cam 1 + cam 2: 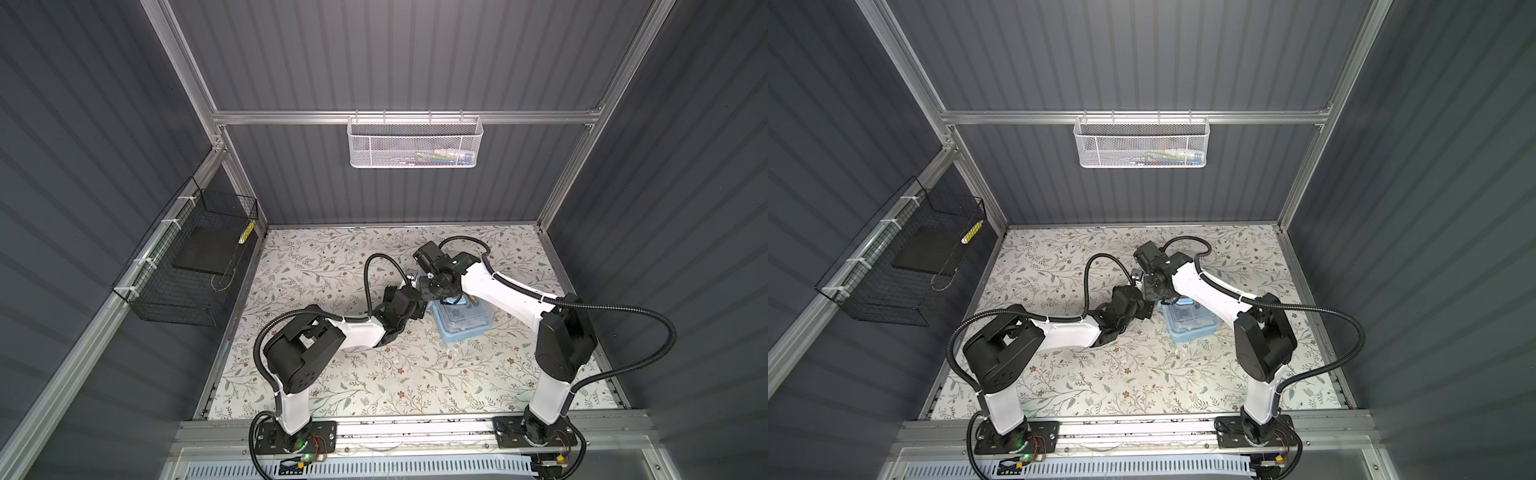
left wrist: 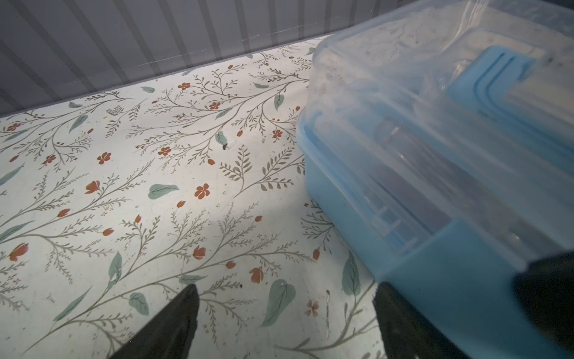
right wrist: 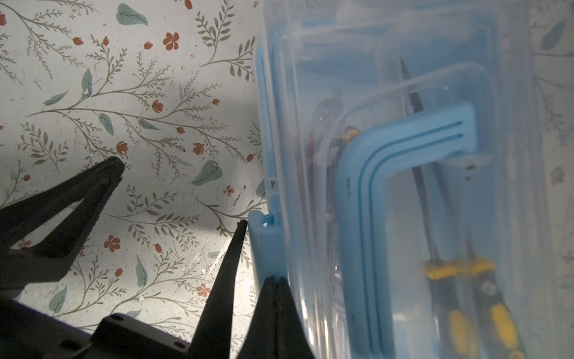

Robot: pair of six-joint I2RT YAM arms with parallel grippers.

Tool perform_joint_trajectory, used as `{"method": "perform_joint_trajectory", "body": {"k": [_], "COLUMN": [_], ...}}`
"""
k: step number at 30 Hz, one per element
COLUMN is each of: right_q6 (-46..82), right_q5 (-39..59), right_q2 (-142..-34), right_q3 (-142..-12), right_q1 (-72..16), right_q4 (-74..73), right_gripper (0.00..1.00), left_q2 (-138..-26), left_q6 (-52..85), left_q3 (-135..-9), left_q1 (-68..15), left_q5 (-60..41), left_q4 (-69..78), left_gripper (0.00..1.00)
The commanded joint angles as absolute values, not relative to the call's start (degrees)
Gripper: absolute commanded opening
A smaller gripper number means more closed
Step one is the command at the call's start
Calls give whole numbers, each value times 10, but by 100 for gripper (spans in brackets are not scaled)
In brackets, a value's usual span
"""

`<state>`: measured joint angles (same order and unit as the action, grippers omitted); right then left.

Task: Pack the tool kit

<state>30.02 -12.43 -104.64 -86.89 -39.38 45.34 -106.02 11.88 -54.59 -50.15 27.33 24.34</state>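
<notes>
Box [image 1: 461, 324] sits on the worktop [image 1: 353, 374] with its lid [image 3: 403, 77] already on, so we judge the packing nearly done; perhaps only the latch [image 3: 265, 245] is left to snap. Right pincer [image 3: 275, 281] is pressed together and empty, its tips touching that latch on the box's side. Left pincer [image 2: 285, 286] stands spread just beside the same side, holding nothing. Both top views hide this contact under the wrists. The right wrist view shows us the screwdrivers [image 3: 459, 269] through the lid, and the handle [image 3: 372, 186] folded flat.

top views looked down from high at the front, wrist cams sat low and close, both shared the blue box [image 2: 435, 279]
</notes>
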Motion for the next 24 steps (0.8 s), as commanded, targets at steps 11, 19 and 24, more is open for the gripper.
{"method": "perform_joint_trajectory", "body": {"k": [11, 19, 24], "right_q6": [310, 311, 312], "right_q5": [-147, -156, -162], "right_q2": [-1071, -1073, -1079], "right_q3": [-869, -868, -870], "right_q1": [-397, -398, -400], "right_q4": [496, 497, 502], "right_gripper": [2, 2, 1], "left_q2": [-1074, -1079, -1082], "left_q6": [135, 138, 141], "left_q3": [-548, -549, -551], "left_q1": [-504, -504, -504], "left_q5": [249, 247, 245], "left_q4": [263, 263, 263], "left_gripper": [89, 89, 89]}}
